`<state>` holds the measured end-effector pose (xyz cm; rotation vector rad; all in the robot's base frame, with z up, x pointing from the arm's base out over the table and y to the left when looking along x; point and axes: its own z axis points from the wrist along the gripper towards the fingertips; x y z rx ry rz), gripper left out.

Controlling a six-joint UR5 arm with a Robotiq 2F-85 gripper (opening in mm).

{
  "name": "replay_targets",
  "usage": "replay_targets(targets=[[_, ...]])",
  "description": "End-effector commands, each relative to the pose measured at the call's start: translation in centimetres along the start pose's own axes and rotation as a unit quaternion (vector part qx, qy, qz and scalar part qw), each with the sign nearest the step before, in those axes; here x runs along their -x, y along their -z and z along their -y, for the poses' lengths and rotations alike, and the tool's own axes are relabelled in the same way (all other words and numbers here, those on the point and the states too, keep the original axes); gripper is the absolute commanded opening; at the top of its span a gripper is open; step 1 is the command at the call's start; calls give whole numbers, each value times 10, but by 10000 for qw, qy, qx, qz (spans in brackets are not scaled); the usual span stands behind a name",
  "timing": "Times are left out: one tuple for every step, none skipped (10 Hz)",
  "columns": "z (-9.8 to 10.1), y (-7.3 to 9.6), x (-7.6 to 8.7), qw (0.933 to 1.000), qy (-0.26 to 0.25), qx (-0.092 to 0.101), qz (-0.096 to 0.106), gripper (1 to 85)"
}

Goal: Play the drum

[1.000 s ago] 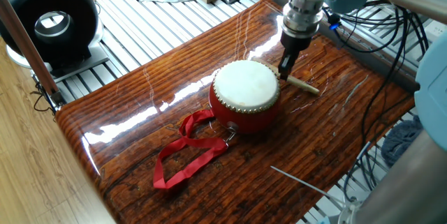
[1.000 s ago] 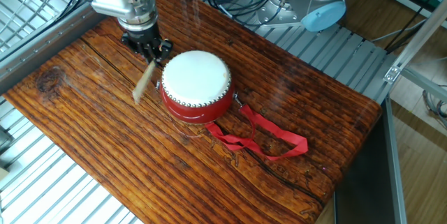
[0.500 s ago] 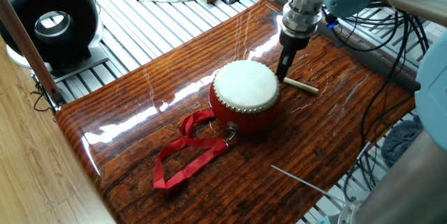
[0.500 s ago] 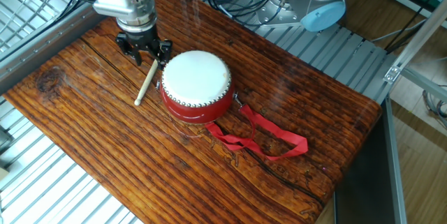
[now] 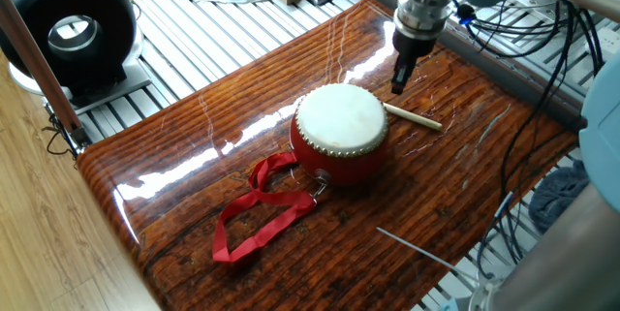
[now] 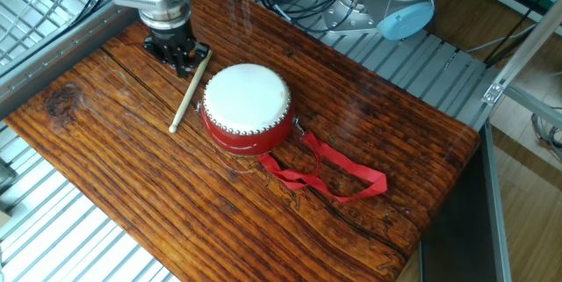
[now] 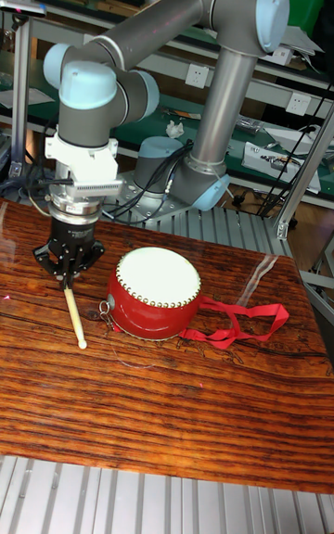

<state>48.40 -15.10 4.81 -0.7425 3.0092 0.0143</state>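
The drum [image 5: 340, 132] stands upright near the middle of the bench [image 5: 194, 156], its red ribbon [image 5: 262, 204] trailing over the wood. A drumstick [image 6: 190, 90] lies flat just beside it. The pincer [image 6: 179, 56] hangs above the stick's far end, closed and holding nothing. Judged from this, the stick has already been held and let go. The tall fixed view shows the stick's rounded tip [image 7: 82, 344].

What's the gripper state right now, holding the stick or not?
Gripper: closed, holding nothing. The stick lies on the table beside the drum, just below the jaws.
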Motion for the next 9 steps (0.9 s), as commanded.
replay_targets(targets=[[3, 18, 9, 10000, -29, -31, -16, 10], [1, 25, 12, 10000, -60, 1, -77, 10], [1, 33, 15, 9999, -61, 43, -125, 10], [0, 38, 17, 9998, -85, 84, -172, 10], [1, 41, 19, 9997, -85, 71, -196, 10], [1, 41, 21, 9997, -77, 64, -200, 10], [0, 40, 24, 9998, -54, 85, -189, 10], [1, 39, 25, 9998, -47, 85, -189, 10], [2, 39, 25, 9998, -39, 61, -193, 10]])
